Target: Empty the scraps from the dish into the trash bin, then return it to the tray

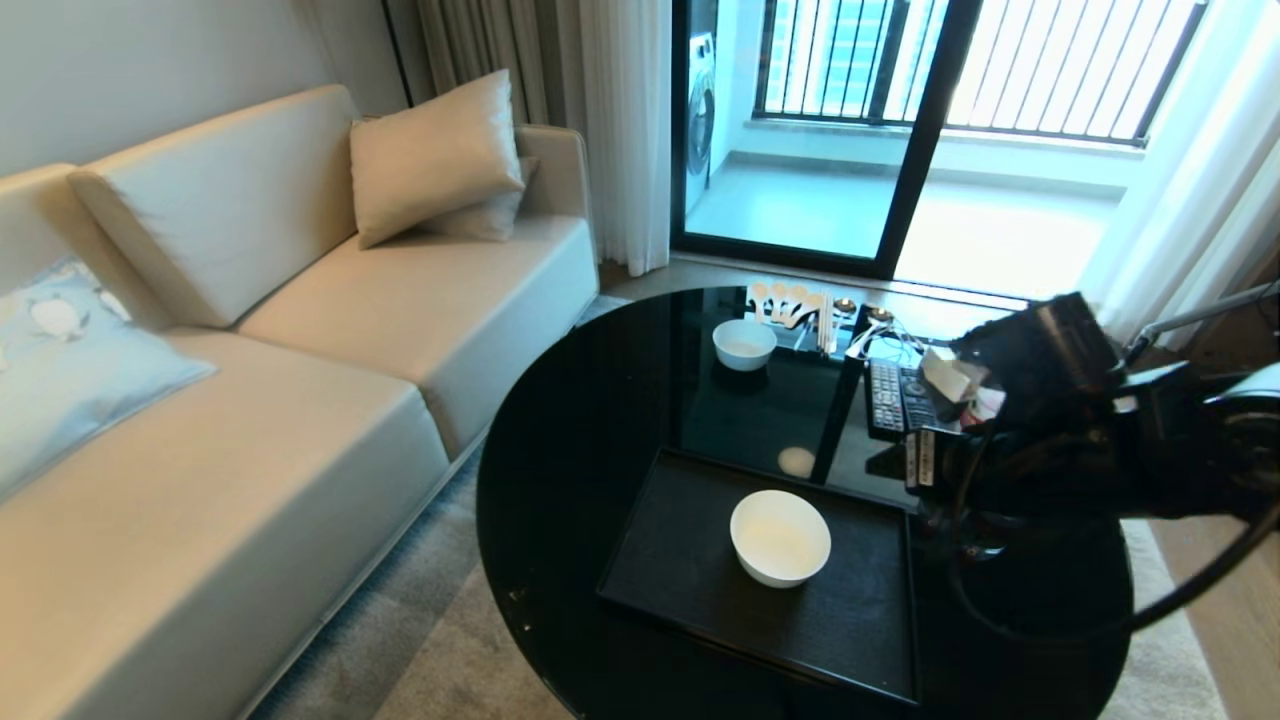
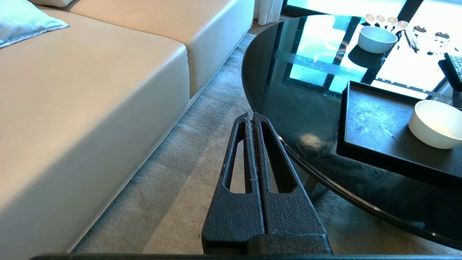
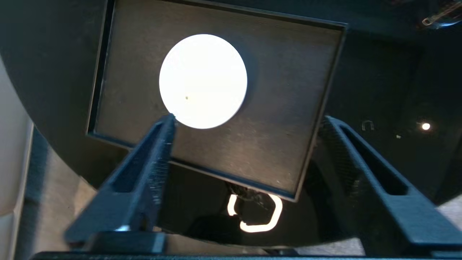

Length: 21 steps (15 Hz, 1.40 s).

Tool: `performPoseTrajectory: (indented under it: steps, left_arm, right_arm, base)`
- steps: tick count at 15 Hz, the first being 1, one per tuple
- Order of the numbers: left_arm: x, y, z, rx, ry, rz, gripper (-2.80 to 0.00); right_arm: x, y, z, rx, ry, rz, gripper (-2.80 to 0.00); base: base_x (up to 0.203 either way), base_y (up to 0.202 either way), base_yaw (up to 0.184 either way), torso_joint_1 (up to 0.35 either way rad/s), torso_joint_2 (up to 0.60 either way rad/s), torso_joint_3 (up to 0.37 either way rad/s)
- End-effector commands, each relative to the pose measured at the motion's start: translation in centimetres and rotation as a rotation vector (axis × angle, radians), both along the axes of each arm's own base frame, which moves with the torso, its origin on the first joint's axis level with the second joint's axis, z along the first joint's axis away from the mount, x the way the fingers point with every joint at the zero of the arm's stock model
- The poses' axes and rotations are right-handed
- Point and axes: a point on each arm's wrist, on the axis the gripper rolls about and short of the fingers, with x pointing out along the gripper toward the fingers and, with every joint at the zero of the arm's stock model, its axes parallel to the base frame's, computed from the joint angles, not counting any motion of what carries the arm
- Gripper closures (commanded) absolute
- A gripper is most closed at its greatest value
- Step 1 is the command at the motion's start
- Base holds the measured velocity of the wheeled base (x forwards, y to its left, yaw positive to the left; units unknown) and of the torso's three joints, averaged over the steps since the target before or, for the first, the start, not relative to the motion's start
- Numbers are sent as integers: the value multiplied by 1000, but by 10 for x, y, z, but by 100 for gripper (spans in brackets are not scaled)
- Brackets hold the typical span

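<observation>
Dish (image 1: 780, 537) upright and empty on the tray (image 1: 680, 560), which lies on the glossy black surface (image 1: 570, 440) near its front edge. My right tool (image 3: 245, 122) hangs above the tray with its fingers spread wide, released, grasping nothing; the dish shows between and beyond them. My left tool (image 2: 251, 117) is clenched, fingers pressed together, parked low over the carpet (image 2: 187, 173) between sofa (image 2: 90, 90) and surface. A second white bowl (image 1: 744, 344) stands farther back, well apart from the tray, near the spoons (image 1: 785, 300) and a remote (image 1: 885, 395).
</observation>
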Motion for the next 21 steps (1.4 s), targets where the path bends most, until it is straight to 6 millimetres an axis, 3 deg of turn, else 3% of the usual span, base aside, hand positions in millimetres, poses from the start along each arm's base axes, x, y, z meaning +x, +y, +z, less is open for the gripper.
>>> performPoseTrajectory:
  steps: [1,6,11,17,21]
  left_arm:
    - [0,0,0,-2,-1,0,0]
    - [0,0,0,-2,-1,0,0]
    - [0,0,0,-1,-1,0,0]
    - [0,0,0,0,-1,0,0]
    - [0,0,0,-2,-1,0,0]
  right_arm:
    - [-35,-16,20,29,-71,2,0]
    - [-84,-38,25,9,-133,35,0]
    - [-120,-58,20,-20,-272,-71,0]
    - [-169,-83,8,-66,-385,-132,0]
    - [-200,-97,-12,-157,-442,-83,0]
  base:
    - [0,0,0,0,0,0]
    - [0,0,0,0,0,0]
    - [0,0,0,0,0,0]
    - [0,0,0,0,0,0]
    - [0,0,0,0,0,0]
